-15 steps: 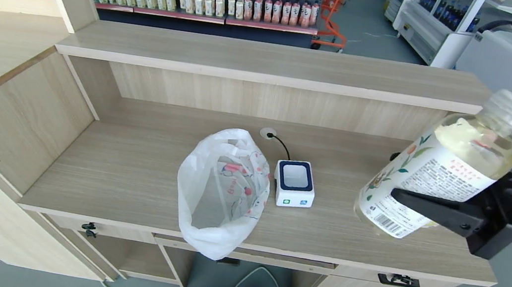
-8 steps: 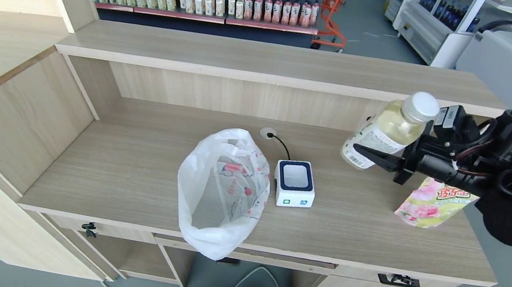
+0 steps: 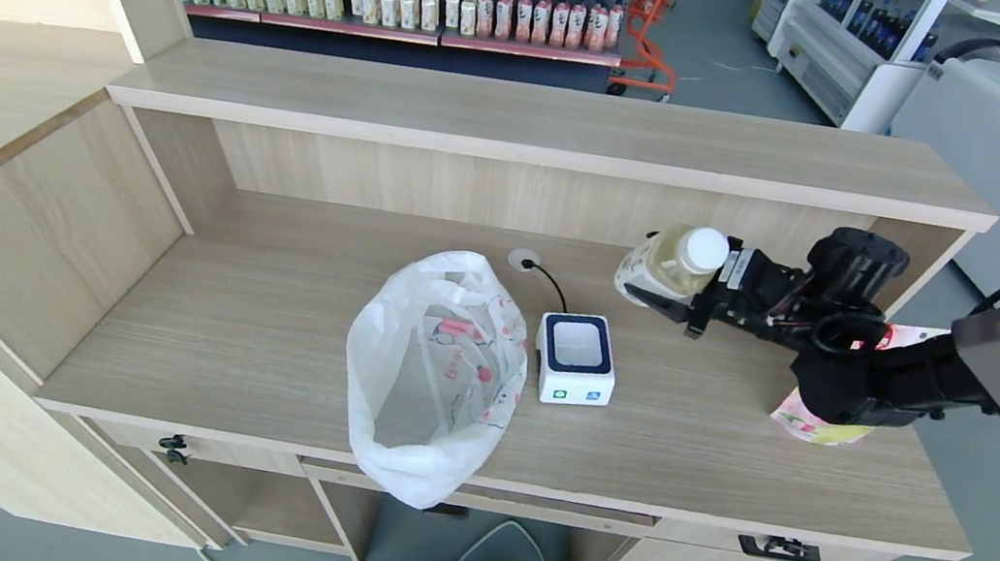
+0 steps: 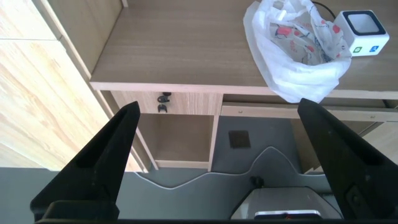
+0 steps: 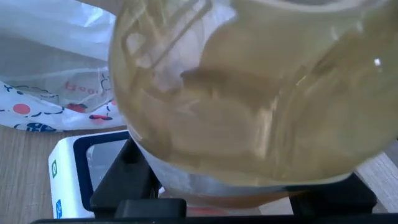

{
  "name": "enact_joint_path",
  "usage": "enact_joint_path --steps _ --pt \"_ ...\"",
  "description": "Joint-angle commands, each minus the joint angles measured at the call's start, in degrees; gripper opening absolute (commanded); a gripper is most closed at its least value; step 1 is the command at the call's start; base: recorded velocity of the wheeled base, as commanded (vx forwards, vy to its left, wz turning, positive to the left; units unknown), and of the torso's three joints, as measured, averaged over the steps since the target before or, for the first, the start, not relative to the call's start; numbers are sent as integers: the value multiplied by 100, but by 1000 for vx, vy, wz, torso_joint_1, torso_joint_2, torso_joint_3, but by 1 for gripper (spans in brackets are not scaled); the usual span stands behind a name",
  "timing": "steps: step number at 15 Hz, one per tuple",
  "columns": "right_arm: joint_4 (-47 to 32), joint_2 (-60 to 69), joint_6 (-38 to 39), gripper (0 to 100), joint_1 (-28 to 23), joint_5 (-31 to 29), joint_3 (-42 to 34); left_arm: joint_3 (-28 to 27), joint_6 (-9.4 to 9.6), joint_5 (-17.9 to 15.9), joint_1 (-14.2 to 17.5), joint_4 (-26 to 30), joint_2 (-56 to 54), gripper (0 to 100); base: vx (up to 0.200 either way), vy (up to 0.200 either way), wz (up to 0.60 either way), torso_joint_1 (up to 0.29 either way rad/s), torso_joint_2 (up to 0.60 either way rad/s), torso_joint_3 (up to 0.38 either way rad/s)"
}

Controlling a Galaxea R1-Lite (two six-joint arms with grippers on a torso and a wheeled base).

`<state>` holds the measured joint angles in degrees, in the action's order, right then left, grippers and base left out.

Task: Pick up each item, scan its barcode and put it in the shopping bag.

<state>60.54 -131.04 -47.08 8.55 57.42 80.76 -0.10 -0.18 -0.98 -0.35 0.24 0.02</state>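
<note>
My right gripper (image 3: 669, 296) is shut on a clear bottle (image 3: 667, 263) of pale yellow drink with a white cap, held above the counter just right of and behind the white barcode scanner (image 3: 576, 358). In the right wrist view the bottle (image 5: 255, 87) looms close, with the scanner (image 5: 87, 174) and the bag (image 5: 50, 68) beyond it. The white plastic shopping bag (image 3: 432, 369) stands open left of the scanner, at the counter's front edge. A pink-and-green pouch (image 3: 818, 418) lies on the counter at the right, partly hidden by my right arm. My left gripper (image 4: 217, 162) hangs open above counter height, off the front left corner.
The wooden counter (image 3: 257, 335) has a raised back shelf and a left side wall. The scanner's cable runs into a grommet (image 3: 523, 260) behind the bag. Drawers and cables sit under the front edge. Store shelves of bottles stand far behind.
My right arm has carried the bottle from close to the camera at the right down and leftward toward the scanner, uncovering the pouch on the counter. Bag and scanner have not moved.
</note>
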Motion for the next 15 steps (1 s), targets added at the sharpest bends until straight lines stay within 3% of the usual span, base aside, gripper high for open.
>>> enact_joint_path --steps 1,15 --pt "11 -449 -12 0 174 24 335 1 1 1 0 2 -2 100 0 0 0 0 0 0" --pt "186 -1513 -3 0 481 446 1609 1 -8 1 0 2 -2 100 0 0 0 0 0 0"
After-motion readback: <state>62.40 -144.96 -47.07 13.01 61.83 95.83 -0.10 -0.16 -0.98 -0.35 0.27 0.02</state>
